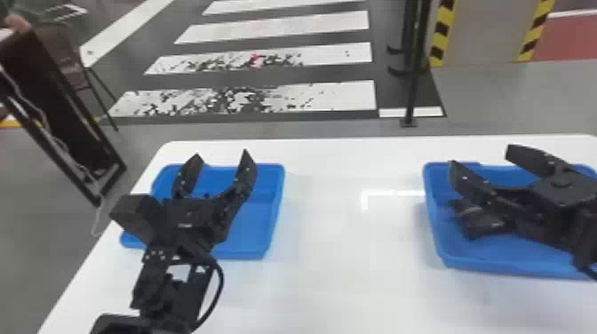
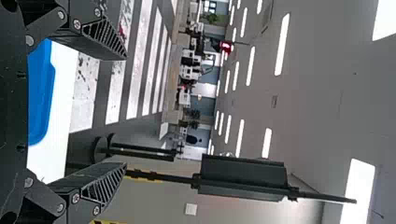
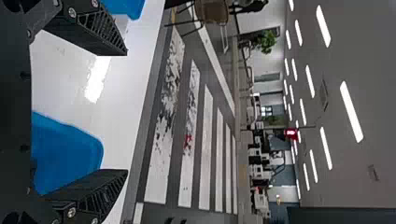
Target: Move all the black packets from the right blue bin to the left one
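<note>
In the head view my left gripper (image 1: pixel 220 153) is held over the left blue bin (image 1: pixel 271 213), fingers spread and nothing between them. My right gripper (image 1: pixel 479 154) hangs over the right blue bin (image 1: pixel 462 260), also open and holding nothing. Black packets (image 1: pixel 482 224) lie in that right bin below the right gripper, partly covered by it, so their number cannot be told. The left wrist view has the left gripper (image 2: pixel 125 111) with wide-apart fingers and part of a blue bin (image 2: pixel 39 102). In the right wrist view are the right gripper (image 3: pixel 126 112), open, and the right bin (image 3: pixel 67 151).
Both bins stand on a white table (image 1: pixel 346 248), with a wide stretch of tabletop between them. Beyond its far edge are a striped floor and a black post (image 1: pixel 415 66). A dark framed object (image 1: pixel 66 106) leans past the table's left side, held by a person's hand.
</note>
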Robot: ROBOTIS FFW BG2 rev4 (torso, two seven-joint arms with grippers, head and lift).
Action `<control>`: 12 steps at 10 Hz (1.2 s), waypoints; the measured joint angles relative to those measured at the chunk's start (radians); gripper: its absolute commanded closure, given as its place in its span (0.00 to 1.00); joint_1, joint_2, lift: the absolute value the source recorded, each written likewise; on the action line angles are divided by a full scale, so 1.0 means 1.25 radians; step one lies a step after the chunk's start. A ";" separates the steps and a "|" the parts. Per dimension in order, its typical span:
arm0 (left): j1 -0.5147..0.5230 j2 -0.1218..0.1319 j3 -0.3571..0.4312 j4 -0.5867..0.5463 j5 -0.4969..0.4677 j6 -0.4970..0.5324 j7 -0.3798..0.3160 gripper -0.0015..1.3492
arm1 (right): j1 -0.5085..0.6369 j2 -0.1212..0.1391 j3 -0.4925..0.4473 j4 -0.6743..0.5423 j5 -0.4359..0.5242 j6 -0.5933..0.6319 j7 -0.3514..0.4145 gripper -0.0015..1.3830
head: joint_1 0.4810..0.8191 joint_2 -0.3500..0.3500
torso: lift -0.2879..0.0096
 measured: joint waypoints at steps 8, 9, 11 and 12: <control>0.035 0.032 -0.123 -0.047 0.073 0.044 -0.029 0.18 | -0.025 0.013 -0.076 0.254 0.056 0.003 -0.034 0.10 | 0.63 0.35 | 0.40; 0.036 0.032 -0.122 -0.047 0.074 0.046 -0.029 0.18 | -0.026 0.013 -0.080 0.263 0.057 0.002 -0.036 0.10 | 0.63 0.35 | 0.40; 0.036 0.031 -0.119 -0.047 0.074 0.049 -0.030 0.18 | -0.029 0.013 -0.091 0.288 0.059 -0.009 -0.037 0.10 | 0.63 0.33 | 0.40; 0.036 0.031 -0.117 -0.047 0.074 0.049 -0.030 0.18 | -0.030 0.013 -0.098 0.298 0.059 -0.012 -0.037 0.10 | 0.63 0.32 | 0.40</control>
